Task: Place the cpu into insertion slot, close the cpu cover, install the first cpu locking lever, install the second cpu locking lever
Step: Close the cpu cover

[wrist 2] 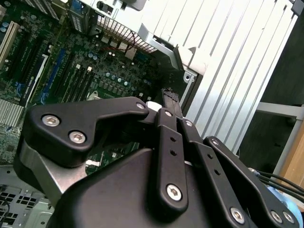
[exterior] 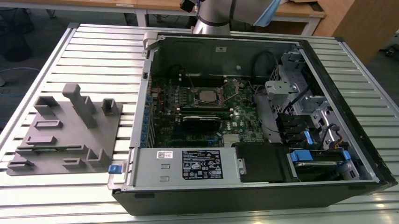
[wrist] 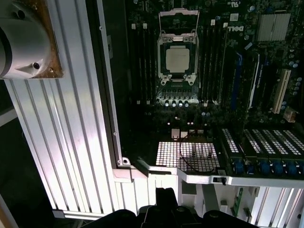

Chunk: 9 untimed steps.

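Chip [wrist: 177, 59]: we see it lying flat in the socket [wrist: 161, 71], silver top up, on the green board [exterior: 168, 121] inside the open computer case [exterior: 262, 186] on the bench [exterior: 93, 42].
Handling: we judge it light, stiff and thin, with a smooth top that could slip and a delicate underside. We would touch it only lightly, by its outer edges.
Cover [wrist: 161, 21]: the thin metal frame stands open just beyond the socket, not over the chip. We judge it springy and easy to bend, best pushed at its free edge.
Tool [wrist 2: 170, 97]: its two fingers are together, with nothing between them as far as we can see.
Chip to tool: the tool hangs over the case wall and the bench slats, well apart from the chip, with the vent grille [wrist: 187, 156] between them.
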Each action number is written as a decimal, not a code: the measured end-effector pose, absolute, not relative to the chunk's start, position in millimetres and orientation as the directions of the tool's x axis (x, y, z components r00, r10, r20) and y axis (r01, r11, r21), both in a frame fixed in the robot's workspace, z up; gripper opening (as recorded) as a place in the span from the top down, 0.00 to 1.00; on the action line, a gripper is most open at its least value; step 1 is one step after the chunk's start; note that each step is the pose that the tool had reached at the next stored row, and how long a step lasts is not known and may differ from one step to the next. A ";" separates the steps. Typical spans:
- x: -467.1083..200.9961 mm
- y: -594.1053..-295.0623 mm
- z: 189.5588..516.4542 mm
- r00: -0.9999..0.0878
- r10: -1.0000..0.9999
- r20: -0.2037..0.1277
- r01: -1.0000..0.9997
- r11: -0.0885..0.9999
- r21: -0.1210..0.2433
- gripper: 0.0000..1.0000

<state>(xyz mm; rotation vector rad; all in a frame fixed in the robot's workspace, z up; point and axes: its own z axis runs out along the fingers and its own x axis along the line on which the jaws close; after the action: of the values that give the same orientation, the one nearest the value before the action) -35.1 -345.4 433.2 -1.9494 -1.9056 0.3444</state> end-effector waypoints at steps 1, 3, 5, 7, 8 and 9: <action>-35.1 -345.4 433.2 0.045 0.994 0.095 0.898 0.002 -0.439 0.89; -35.1 -345.5 432.9 0.044 0.994 0.096 0.899 0.002 -0.438 0.89; -35.1 -345.6 432.2 0.043 0.994 0.096 0.906 0.002 -0.423 0.89; -35.2 -345.9 431.5 0.041 0.994 0.097 0.913 0.002 -0.408 0.89; -35.2 -346.2 431.1 0.040 0.994 0.098 0.916 0.002 -0.401 0.89; -35.2 -346.5 430.8 0.040 0.994 0.098 0.920 0.002 -0.393 0.89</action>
<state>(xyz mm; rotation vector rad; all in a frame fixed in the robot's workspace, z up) -35.2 -346.5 430.8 -1.9757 -1.9374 0.2967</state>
